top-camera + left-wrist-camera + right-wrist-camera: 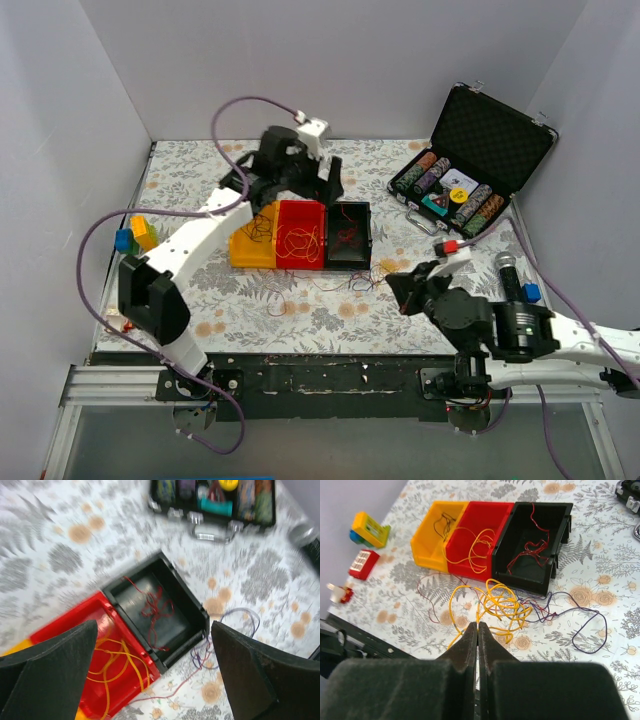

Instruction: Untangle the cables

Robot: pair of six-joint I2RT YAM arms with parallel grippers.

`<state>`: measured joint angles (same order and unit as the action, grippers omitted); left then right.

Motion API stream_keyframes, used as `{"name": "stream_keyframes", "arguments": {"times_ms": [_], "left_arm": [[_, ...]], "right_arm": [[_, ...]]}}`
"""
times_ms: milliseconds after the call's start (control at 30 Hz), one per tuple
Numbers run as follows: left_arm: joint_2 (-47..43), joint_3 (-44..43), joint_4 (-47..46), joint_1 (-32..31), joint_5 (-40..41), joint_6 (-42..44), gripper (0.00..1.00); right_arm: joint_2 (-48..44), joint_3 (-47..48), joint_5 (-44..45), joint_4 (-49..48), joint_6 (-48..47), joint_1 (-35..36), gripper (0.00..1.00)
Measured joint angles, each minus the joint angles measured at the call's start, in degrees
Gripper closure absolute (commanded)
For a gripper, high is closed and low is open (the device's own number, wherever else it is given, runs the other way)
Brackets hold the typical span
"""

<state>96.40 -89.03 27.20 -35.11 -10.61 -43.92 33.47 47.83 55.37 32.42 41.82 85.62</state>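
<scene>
Right wrist: yellow cables (pixel 500 605) look light and floppy; grab a loose end; right jaws pressed together, left jaws spread

Yellow cables (pixel 500 605) lie in loose tangle on table (pixel 620 600) w/ purple cables (pixel 542 614); red cables (pixel 532 547) inside black bin (pixel 525 580).

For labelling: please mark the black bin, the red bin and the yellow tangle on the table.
black bin (pixel 525 582): right wrist, near wall.
red bin (pixel 487 505): right wrist, far rim.
yellow tangle (pixel 496 600): right wrist, clump middle.
</scene>
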Motion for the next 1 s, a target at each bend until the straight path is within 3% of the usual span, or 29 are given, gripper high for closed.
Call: {"name": "stream_keyframes", "arguments": {"times_ms": [167, 367, 500, 733, 1000], "left_arm": [[-6.45, -5.09, 1.36, 10.08, -4.63, -1.11, 0.02], [-9.94, -5.03, 4.13, 22.69, -11.23, -2.14, 0.02], [-12.92, 1.46, 6.05, 23.71, -14.19, -0.74, 0.02], [-17.51, 7.58, 8.57, 23.28, -16.41, 1.57, 0.02], [-21.57, 10.67, 8.52, 23.28, -17.46, 5.51, 0.02]], "right_arm": [[13.66, 0.5, -3.39, -5.9, -2.99, -2.84, 0.99], [31.89, 4.46, -18.64, -16.11, -11.54, -18.91, 0.99], [41.57, 13.31, -29.16, -21.18, -16.63, -27.52, 0.99], [56.3, 26.08, -40.72, -27.82, -20.57, -32.74, 0.98], [65.9, 29.4, -45.59, -27.23, -21.29, -33.62, 0.47]]}}
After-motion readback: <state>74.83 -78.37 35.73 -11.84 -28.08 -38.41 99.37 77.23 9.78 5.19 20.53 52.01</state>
